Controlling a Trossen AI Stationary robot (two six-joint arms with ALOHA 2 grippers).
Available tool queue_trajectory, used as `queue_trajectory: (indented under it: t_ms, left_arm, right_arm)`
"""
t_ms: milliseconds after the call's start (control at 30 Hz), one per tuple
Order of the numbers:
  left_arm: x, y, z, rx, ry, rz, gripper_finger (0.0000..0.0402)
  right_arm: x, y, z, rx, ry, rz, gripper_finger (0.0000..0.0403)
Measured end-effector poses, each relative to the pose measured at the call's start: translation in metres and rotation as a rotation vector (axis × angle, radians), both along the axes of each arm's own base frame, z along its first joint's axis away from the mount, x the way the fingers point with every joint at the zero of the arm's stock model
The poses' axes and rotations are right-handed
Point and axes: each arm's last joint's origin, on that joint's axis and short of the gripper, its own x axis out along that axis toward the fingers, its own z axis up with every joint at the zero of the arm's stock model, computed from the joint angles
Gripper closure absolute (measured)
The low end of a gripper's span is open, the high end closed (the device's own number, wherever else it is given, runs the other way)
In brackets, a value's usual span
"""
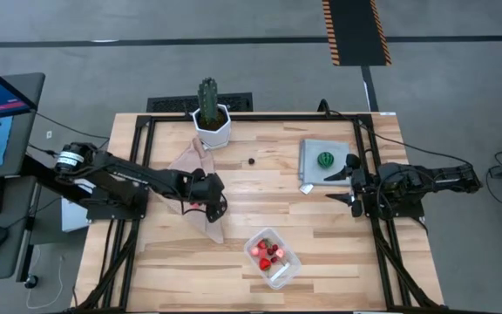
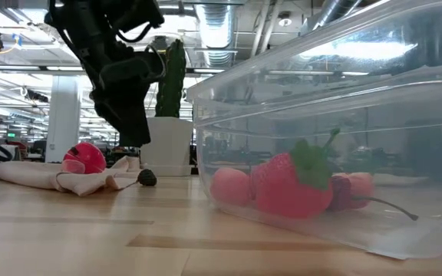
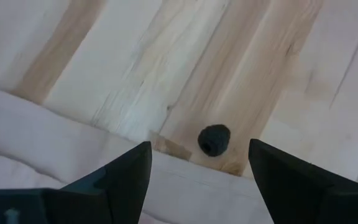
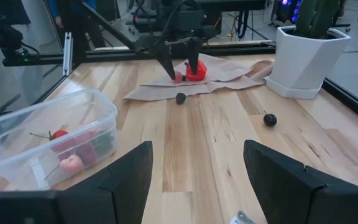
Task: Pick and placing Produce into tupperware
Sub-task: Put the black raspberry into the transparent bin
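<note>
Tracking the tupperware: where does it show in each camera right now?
High view: tupperware at the bottom centre, slightly right.
Low view: fills the right side, close up.
Left wrist view: not in it.
Right wrist view: at the left edge.
Shared landmark: the white cactus pot, seen in all but the left wrist view.

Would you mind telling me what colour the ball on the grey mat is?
The ball is green with darker stripes, seen best in the high view.
</note>
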Motion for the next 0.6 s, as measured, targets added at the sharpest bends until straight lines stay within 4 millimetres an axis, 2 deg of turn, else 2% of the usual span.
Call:
queue_trajectory:
  t_ms: [200, 600]
  left_arm:
    - [0.001, 0.0081, 0.0, -0.015, 0.001, -0.001, 0.0142]
    - [0.0023, 0.0079, 0.0007, -0.036, -0.022, 0.034, 0.0142]
  right_arm:
    - [0.0, 0.0, 0.0, 0.0, 0.0, 0.0, 0.0127]
    - [0.0, 0.0, 0.0, 0.0, 0.0, 0.0, 0.0127]
